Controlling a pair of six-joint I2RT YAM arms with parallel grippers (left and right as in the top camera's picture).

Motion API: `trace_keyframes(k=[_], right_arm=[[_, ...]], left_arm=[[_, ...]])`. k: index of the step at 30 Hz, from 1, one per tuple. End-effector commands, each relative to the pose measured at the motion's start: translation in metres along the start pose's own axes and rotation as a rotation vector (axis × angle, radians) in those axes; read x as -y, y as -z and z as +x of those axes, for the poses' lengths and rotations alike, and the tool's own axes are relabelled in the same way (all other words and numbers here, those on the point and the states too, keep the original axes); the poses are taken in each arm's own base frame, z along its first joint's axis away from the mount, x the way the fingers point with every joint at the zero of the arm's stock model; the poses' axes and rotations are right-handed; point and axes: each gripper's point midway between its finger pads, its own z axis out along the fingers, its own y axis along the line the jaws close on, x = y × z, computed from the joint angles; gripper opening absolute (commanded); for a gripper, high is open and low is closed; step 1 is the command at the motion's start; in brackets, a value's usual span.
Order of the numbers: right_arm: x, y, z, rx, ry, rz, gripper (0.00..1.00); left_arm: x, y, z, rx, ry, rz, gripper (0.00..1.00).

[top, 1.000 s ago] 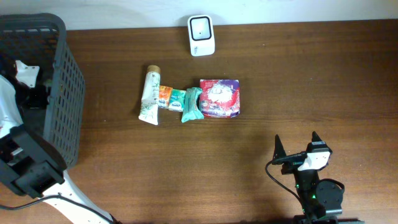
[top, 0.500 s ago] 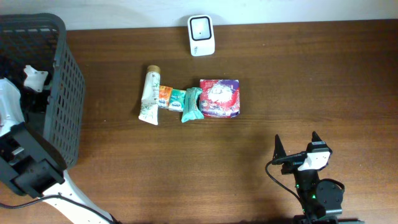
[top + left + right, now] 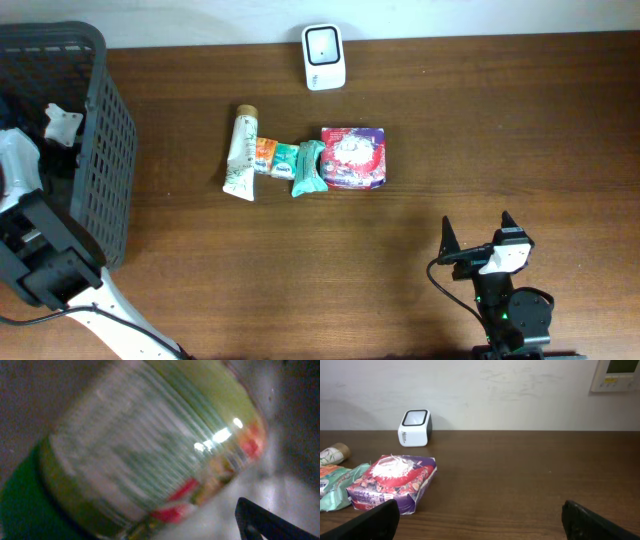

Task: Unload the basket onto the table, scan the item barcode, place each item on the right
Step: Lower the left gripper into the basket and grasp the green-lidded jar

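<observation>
Green-capped and badly blurred, the bottle [image 3: 150, 445] filled your left wrist view, its label unreadable. Your left end effector [image 3: 62, 122] sat inside the grey basket [image 3: 110, 130] with its jaws wide. Only one fingertip [image 3: 262, 520] showed, and you could not tell whether it touched the bottle. From overhead the bottle was hidden. Your right end effector [image 3: 477, 232] stood wide and empty near the counter's [image 3: 520, 120] front edge, well apart from the white scanner [image 3: 323, 57] and the red-and-purple pack [image 3: 352, 158].
</observation>
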Motion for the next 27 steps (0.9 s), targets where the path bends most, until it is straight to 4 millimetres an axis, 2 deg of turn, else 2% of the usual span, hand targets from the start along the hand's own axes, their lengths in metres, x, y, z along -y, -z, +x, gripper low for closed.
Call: trace_keyframes(k=[1, 3, 7, 10, 14, 16, 20, 24, 27], right_arm=[[0.001, 0.000, 0.003, -0.005, -0.011, 0.006, 0.98], [0.001, 0.000, 0.003, -0.005, -0.011, 0.005, 0.98], [0.001, 0.000, 0.003, -0.005, -0.011, 0.006, 0.98], [0.001, 0.000, 0.003, -0.005, -0.011, 0.006, 0.99], [0.001, 0.000, 0.003, -0.005, -0.011, 0.006, 0.99], [0.001, 0.000, 0.003, -0.005, -0.011, 0.006, 0.98], [0.001, 0.000, 0.003, -0.005, -0.011, 0.005, 0.99], [0.001, 0.000, 0.003, -0.005, -0.011, 0.005, 0.99], [0.001, 0.000, 0.003, -0.005, -0.011, 0.006, 0.98]], left_arm=[[-0.007, 0.000, -0.008, 0.037, 0.105, -0.022, 0.93], [-0.012, 0.005, -0.016, 0.066, 0.186, -0.033, 0.93], [-0.022, 0.030, -0.035, 0.122, 0.370, -0.050, 0.94], [-0.022, 0.034, -0.037, 0.135, 0.507, -0.041, 0.98], [0.009, 0.039, -0.061, 0.223, 0.522, 0.172, 0.96], [0.015, 0.041, -0.067, 0.248, 0.514, 0.220, 0.95], [0.013, 0.040, -0.065, 0.242, 0.507, 0.205, 1.00], [-0.019, 0.031, -0.034, 0.120, 0.521, -0.033, 0.95], [-0.017, 0.022, -0.018, 0.053, 0.426, -0.050, 0.99]])
